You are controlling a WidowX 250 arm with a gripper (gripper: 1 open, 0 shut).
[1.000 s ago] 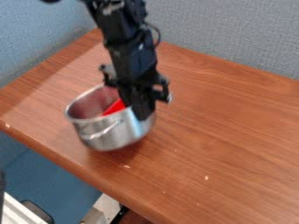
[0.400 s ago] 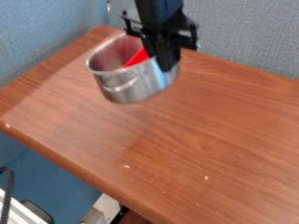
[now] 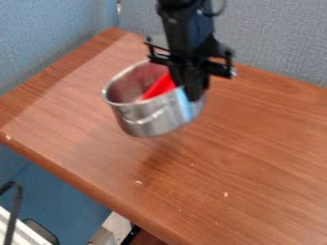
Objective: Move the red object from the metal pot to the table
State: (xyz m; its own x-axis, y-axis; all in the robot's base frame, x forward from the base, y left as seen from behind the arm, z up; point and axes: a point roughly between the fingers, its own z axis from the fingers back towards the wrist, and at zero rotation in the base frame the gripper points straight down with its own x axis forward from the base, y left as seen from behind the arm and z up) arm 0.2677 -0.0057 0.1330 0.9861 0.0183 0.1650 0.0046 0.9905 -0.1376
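Note:
The metal pot (image 3: 144, 117) is over the back middle of the table (image 3: 243, 172), tilted so its opening faces left and up. The red object (image 3: 159, 88) lies inside it, leaning against the far right wall. My gripper (image 3: 193, 93) comes straight down from above onto the pot's right rim, right beside the red object. Its fingers are shut on that rim, and the pot moves with them. I cannot tell whether the red object is pinched too, or whether the pot's base touches the wood.
A blue wall (image 3: 52, 29) stands behind and to the left of the table. The table's front-left edge (image 3: 64, 172) drops off to the floor, where some pale equipment (image 3: 19, 230) shows at the bottom left.
The gripper has carried the pot from the front left of the table up toward the back, then a little down and right. The red object stays inside the pot.

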